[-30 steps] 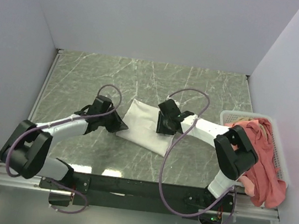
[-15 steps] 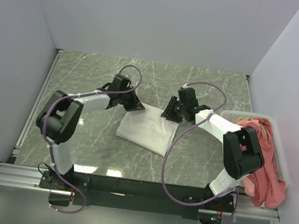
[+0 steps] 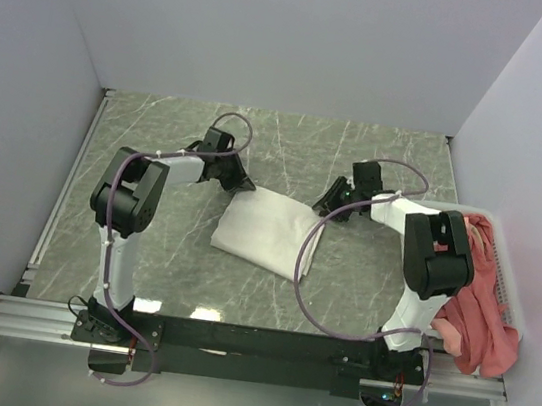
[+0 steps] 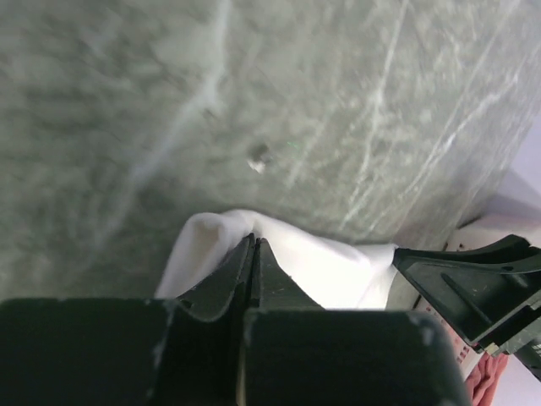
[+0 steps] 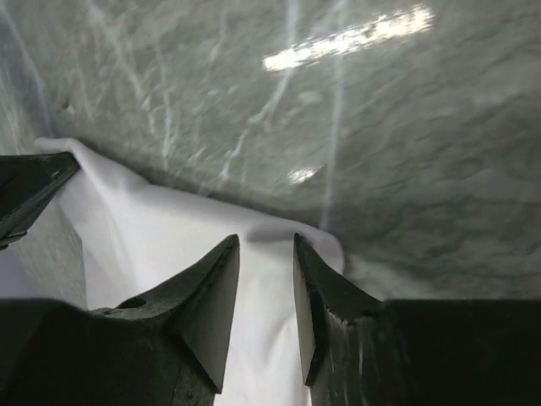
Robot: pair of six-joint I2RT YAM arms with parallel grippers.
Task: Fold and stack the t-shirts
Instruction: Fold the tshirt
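Left wrist: left gripper [image 4: 254, 243] on t-shirt [image 4: 334, 272]

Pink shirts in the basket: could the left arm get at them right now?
Probably not: the left gripper is shut on the white shirt, and the pink shirts lie beyond the right arm.

the top camera is looking down from high behind the near edge, taking in the whole bench [image 3: 159, 137]. the left wrist camera is sitting close behind the left gripper [image 4: 255, 244], facing along it at a corner of the shirt [image 4: 321, 271]. the right wrist camera is doing likewise behind the right gripper [image 5: 266, 245]. each wrist view is catching the other gripper at its edge; all three are sharing the shirt.
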